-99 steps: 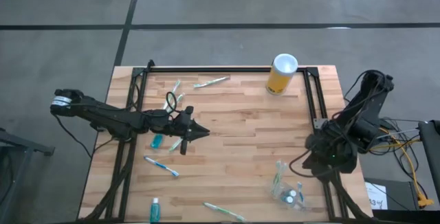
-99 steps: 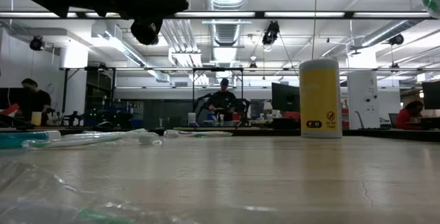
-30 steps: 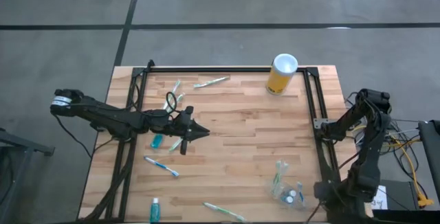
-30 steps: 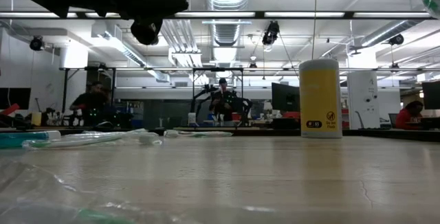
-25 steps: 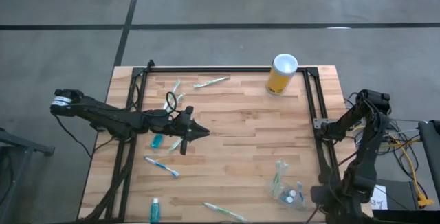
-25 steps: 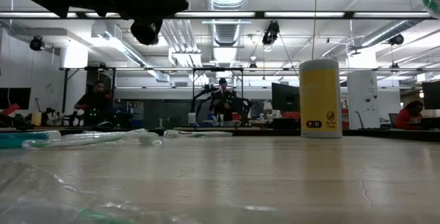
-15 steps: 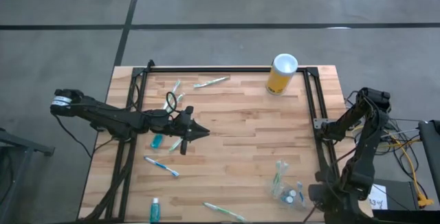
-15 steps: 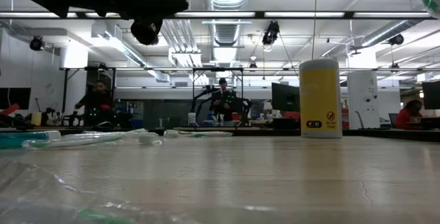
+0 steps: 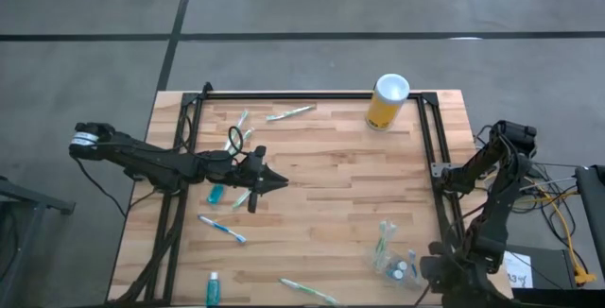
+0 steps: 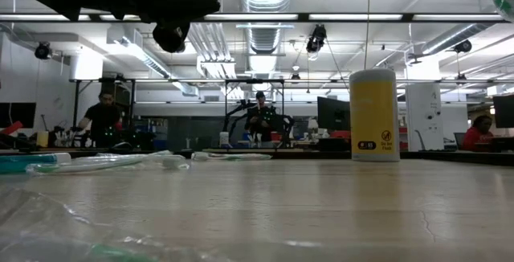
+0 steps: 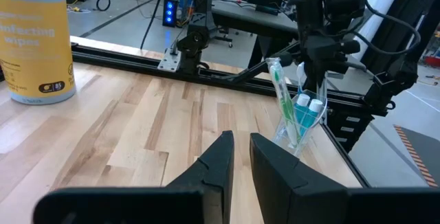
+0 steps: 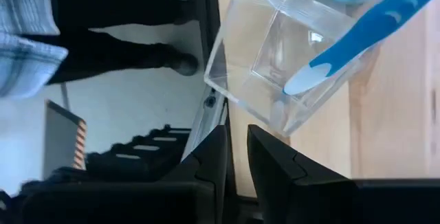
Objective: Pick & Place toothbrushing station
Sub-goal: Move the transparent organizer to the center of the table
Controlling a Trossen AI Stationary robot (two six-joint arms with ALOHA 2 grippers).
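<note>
Two arms over table (image 9: 331, 185). Right gripper (image 9: 442, 268) sits just beside clear cup (image 9: 395, 266) at the near right corner, fingers nearly together, gripping nothing. Left gripper (image 9: 274, 183) hovers mid-table, well apart, likewise narrow and empty. Cup stands upright, toothbrush (image 11: 280, 93) and teal tubes (image 11: 307, 110) pointing up. Yellow cylinder (image 9: 387, 101) at far edge; loose toothbrushes (image 9: 222, 227) scattered left.

Robotics lab or workshop, exposed ceiling ducts (image 10: 265, 21), strip lights, workbenches with monitors (image 10: 333, 113), people (image 10: 102, 113) at 12 o'clock beyond the table
</note>
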